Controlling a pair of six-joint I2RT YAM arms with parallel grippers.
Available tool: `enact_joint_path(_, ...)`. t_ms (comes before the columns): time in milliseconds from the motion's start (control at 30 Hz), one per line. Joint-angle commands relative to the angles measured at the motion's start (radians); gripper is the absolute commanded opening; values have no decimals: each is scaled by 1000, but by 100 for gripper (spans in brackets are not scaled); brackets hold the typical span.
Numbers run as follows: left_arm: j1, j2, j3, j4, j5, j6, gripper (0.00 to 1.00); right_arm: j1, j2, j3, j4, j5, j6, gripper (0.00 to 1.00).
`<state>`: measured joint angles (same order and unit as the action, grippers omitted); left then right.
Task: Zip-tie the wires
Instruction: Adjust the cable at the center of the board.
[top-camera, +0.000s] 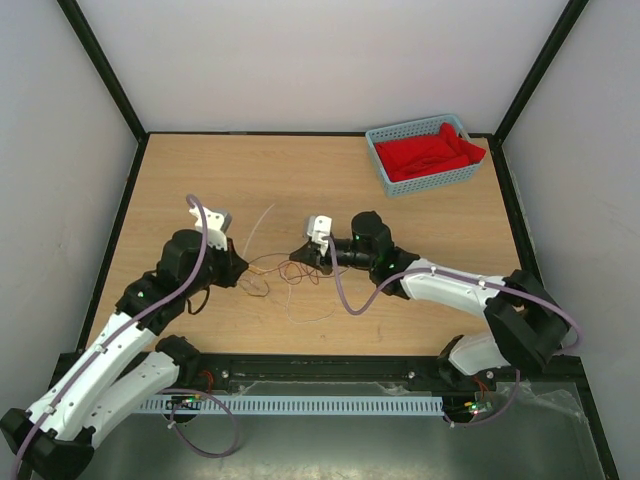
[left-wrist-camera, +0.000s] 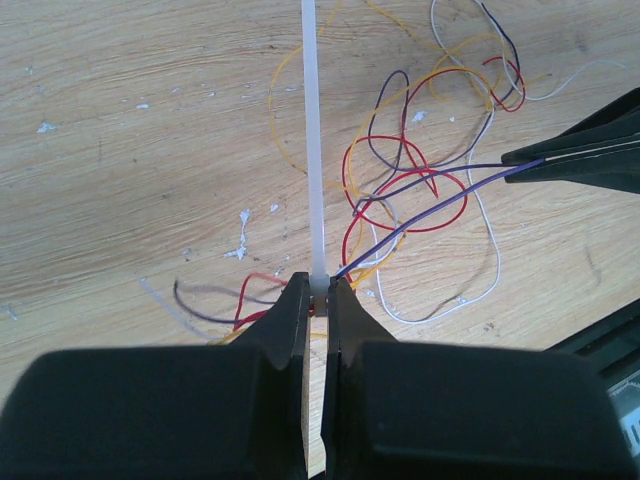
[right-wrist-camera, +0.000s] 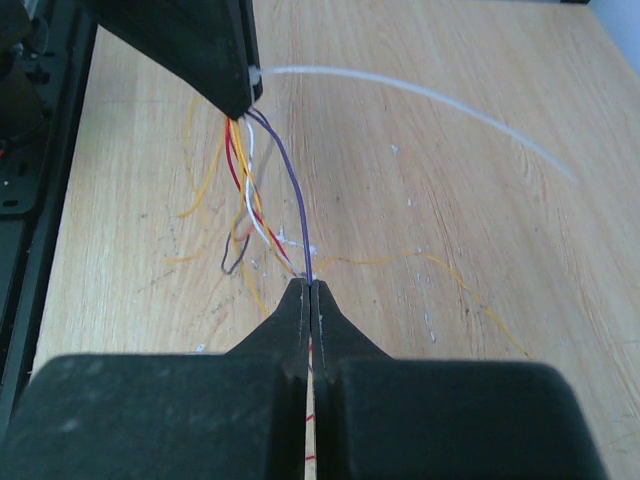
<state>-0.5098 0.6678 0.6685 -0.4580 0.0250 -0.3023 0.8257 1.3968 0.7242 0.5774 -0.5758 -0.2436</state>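
- Left gripper (left-wrist-camera: 318, 290) pinches shut on the zip tie (left-wrist-camera: 312, 130), strap pointing twelve o'clock, likely anchoring it at the bundle.
- Right gripper (right-wrist-camera: 309, 295), at its three o'clock, clamps the wires (left-wrist-camera: 405, 195) mid-table, tensioning strands.

The wires (left-wrist-camera: 400, 228) lie mid-counter (top-camera: 200, 170), strung between my left jaws and right jaws. The zip tie (left-wrist-camera: 312, 140) runs away beyond my left jaws. In the far right corner sits a basket (top-camera: 435, 182), cloth (top-camera: 425, 155) inside.
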Motion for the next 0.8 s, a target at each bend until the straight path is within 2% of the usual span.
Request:
enact_joint_path(0,8,-25,13,-15,-33,3,0,-3,-3,-11,-21,35,2,0)
enact_joint_path(100,21,-34,10,-29,-55,-1,0,-20,-50,-49,-25,105,16,0)
enact_joint_path(267,49,-39,18,-54,-69,2,0,-96,-110,-89,-50,112,64,0)
enact_joint_path(467,69,-45,25,-63,-78,10,0,-109,-117,-103,-53,112,72,0)
enact_joint_path(567,78,-50,25,-71,-87,10,0,-120,-129,-106,-73,180,63,0)
enact_joint_path(767,89,-53,28,-72,-81,8,0,-134,-130,-110,-41,56,75,0)
